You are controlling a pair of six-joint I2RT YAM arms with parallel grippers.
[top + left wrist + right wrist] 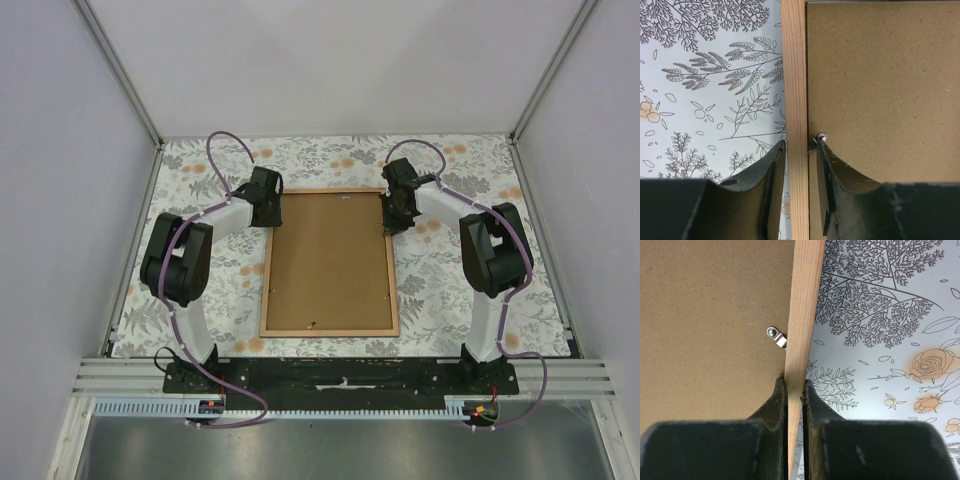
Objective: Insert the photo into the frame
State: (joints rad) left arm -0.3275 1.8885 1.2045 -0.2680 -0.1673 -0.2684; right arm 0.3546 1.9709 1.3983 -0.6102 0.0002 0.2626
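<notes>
1. We are looking at the frame [268, 290] lying face-down in the middle of the counter [450, 290]. Its pale wooden back is facing up and a brown backing board [330, 260] is filling it.
2. We are not seeing the photo in any view. Whether it is lying under the board, we cannot tell.
3. The left gripper [268, 212] is straddling the frame's left rail at about 11 o'clock. It is narrowed, but in its wrist view [799, 145] a sliver of gap is showing on the board side, so we are judging it not yet clamped.
4. The right gripper [392, 215] is sitting on the right rail at about 1 o'clock, pinched onto the wood with no gap showing [795, 382].
5. We are reading this step as taking hold of both rails to lift or turn the frame.
6. To do it well, we are advising:
   - closing the left gripper fully before any lift;
   - keeping its inner finger off the metal clip [819, 137] it is crowding;
   - raising both sides evenly, since both grips are sitting near the 12 o'clock end and the 6 o'clock end may sag or drag.
</notes>
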